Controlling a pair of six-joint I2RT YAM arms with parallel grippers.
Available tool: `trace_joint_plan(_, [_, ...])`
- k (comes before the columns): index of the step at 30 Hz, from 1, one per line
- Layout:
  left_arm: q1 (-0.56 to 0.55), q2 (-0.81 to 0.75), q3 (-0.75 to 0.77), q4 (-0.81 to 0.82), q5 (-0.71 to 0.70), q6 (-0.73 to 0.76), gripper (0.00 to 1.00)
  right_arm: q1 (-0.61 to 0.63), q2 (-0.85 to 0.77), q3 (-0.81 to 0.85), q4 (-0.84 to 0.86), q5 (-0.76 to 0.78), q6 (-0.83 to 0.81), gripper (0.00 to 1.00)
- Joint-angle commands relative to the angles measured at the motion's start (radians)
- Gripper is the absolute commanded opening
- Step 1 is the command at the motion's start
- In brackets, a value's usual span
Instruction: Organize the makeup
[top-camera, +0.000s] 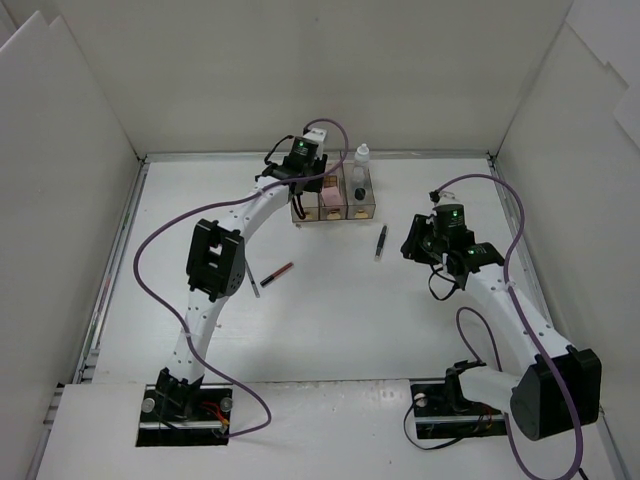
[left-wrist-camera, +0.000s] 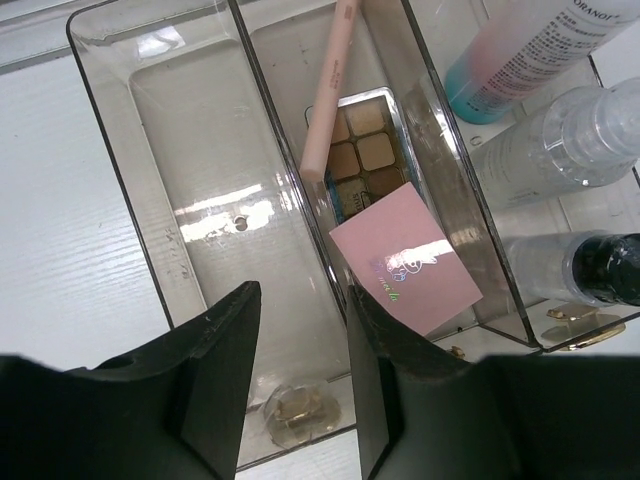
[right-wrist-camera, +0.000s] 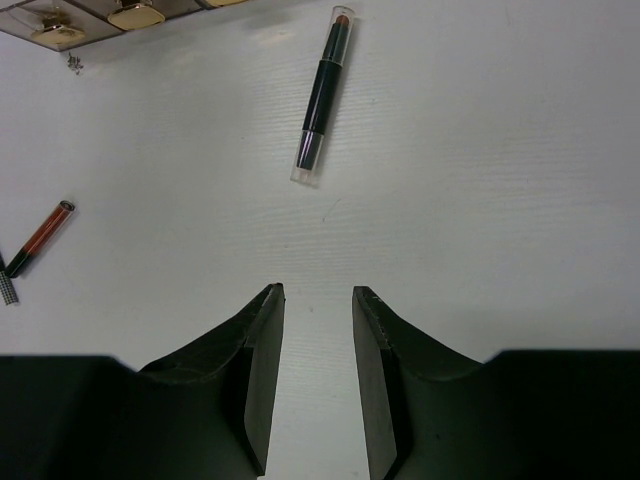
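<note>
The clear three-compartment box (top-camera: 333, 201) stands at the back. In the left wrist view its middle compartment holds a brown eyeshadow palette (left-wrist-camera: 365, 150), a pink stick (left-wrist-camera: 330, 90) and a pink square pad (left-wrist-camera: 405, 255). Its right compartment holds a white-blue bottle (left-wrist-camera: 530, 55), a clear bottle (left-wrist-camera: 560, 150) and a black-capped vial (left-wrist-camera: 600, 265). The left compartment (left-wrist-camera: 200, 200) is empty. My left gripper (left-wrist-camera: 303, 300) is open and empty above the box's near edge. A black pencil (right-wrist-camera: 323, 95) and a red pencil (right-wrist-camera: 40, 237) lie on the table. My right gripper (right-wrist-camera: 318, 292) is open and empty, just short of the black pencil. No second palette shows.
White walls close the table (top-camera: 330, 330) at the back and sides. In the top view the black pencil (top-camera: 381, 241) lies right of the box and the red pencil (top-camera: 277, 273) lies beside the left arm's elbow (top-camera: 215, 260). The box's gold knobs (right-wrist-camera: 135, 15) show.
</note>
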Motion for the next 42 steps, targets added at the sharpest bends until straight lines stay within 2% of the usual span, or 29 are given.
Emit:
trace_joint_plan(1, [-0.004, -0.045, 0.009, 0.023, -0.017, -0.042, 0.35, -0.004, -0.034, -0.001, 0.026, -0.001, 0.011, 0.31])
trace_joint_plan(13, [-0.013, -0.025, -0.042, 0.029, -0.003, -0.103, 0.32, -0.004, -0.047, -0.020, 0.025, -0.002, 0.011, 0.31])
trace_joint_plan(18, [-0.013, -0.025, -0.051, 0.020, -0.003, -0.111, 0.20, -0.004, -0.046, -0.018, 0.025, -0.007, 0.011, 0.31])
trace_joint_plan(20, [-0.013, -0.028, -0.063, 0.020, -0.003, -0.112, 0.19, -0.005, -0.047, -0.018, 0.025, -0.007, 0.012, 0.31])
trace_joint_plan(22, [-0.013, -0.031, -0.065, 0.017, 0.029, -0.120, 0.20, -0.004, -0.050, -0.020, 0.025, -0.007, 0.012, 0.31])
trace_joint_plan(24, [-0.013, -0.031, -0.068, 0.020, 0.037, -0.129, 0.29, -0.005, -0.050, -0.021, 0.026, -0.005, 0.012, 0.31])
trace_joint_plan(27, [-0.013, -0.041, -0.078, 0.033, 0.041, -0.155, 0.34, -0.005, -0.050, -0.027, 0.025, -0.007, 0.014, 0.31])
trace_joint_plan(35, [-0.033, -0.131, -0.147, 0.070, -0.164, -0.192, 0.36, -0.007, -0.060, -0.034, 0.025, -0.002, 0.015, 0.31])
trace_joint_plan(42, [-0.045, -0.143, -0.112, 0.077, -0.178, -0.230, 0.36, -0.004, -0.047, -0.026, 0.023, -0.005, 0.012, 0.31])
